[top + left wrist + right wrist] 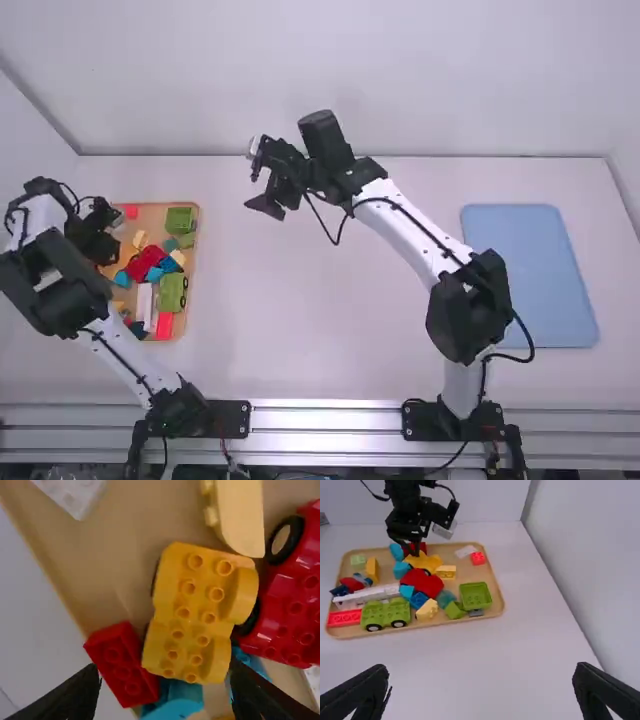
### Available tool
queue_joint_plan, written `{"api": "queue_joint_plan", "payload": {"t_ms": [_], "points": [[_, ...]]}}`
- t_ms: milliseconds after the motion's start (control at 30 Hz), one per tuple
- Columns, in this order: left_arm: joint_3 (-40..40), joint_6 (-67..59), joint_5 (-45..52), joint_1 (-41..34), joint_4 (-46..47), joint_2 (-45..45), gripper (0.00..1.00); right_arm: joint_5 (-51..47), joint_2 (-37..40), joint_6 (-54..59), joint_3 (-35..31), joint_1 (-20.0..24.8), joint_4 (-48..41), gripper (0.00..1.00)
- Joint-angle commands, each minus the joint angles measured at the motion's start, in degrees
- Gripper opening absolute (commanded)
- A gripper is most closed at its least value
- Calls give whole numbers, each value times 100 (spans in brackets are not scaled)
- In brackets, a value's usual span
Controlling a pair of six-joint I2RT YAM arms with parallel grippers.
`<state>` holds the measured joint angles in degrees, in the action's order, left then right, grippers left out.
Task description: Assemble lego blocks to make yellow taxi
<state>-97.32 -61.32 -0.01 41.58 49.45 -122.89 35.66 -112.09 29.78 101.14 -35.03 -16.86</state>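
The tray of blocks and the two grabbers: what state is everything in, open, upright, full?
Left gripper: open
Right gripper: open, empty
Yellow car base: studs up, uncovered
Green car: upright
Green bin: open side up
Tray: holding many blocks
Blue mat: lying flat

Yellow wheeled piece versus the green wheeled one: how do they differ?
The yellow piece lies under the left gripper's parted fingers; the green piece has no gripper at it.
The yellow piece lies nearer the tray's left edge, the green piece nearer its right.
Both have studs.
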Motion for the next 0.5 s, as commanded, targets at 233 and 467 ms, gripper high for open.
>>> {"api": "queue_joint_plan", "payload": {"t_ms": [233,467], "points": [[612,-413,-96,48,-503,-79,72,28,-33,-111,125,15,11,98],[933,-461,-118,79,-846,-79,68,28,-33,-149,125,-2,7,98]]}}
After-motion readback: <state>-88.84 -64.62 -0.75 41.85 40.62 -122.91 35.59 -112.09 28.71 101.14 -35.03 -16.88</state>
